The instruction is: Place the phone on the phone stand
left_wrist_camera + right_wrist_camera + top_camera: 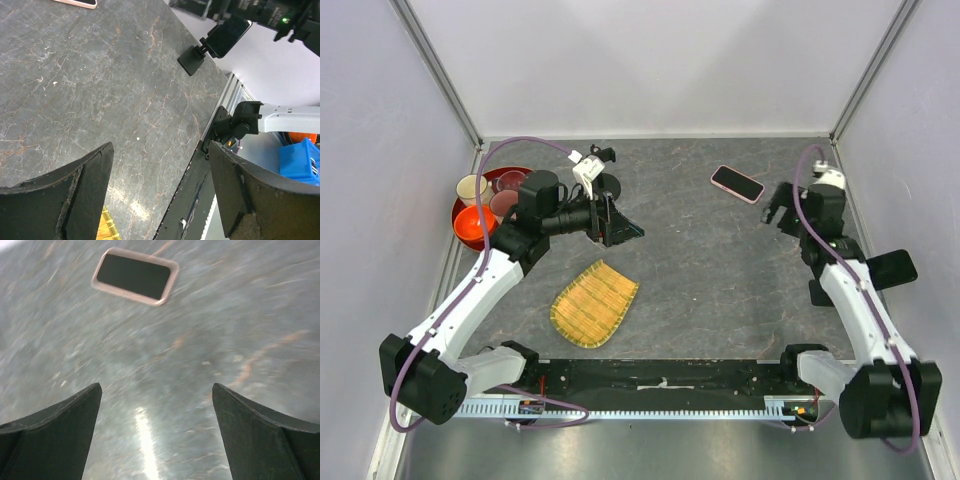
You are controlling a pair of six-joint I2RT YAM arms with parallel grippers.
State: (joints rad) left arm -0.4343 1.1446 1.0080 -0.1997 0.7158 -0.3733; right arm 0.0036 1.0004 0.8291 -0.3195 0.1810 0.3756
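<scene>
Left pincer [160,147] first: it is spread and empty, high over the table [700,280] and well to the left of the phone [737,183], with its fingers turned toward it. The phone stand [607,186] is also well left of the phone, with its disc base on the table, so the phone will have to be carried leftward to reach it. The phone lies flat, screen up, with nothing touching it. In the top view its long axis slants from far-left to near-right. Near the phone on its right hangs the right pincer [156,390], likewise spread and holding nothing. Its wrist view shows the phone ahead of the fingertips and a little left, its long axis roughly parallel to the line between the two fingers. The right arm is clearly nearer, so the pickup looks like its job. It would probably have to reach forward and turn the wrist so the fingers close across the phone's narrow width.
</scene>
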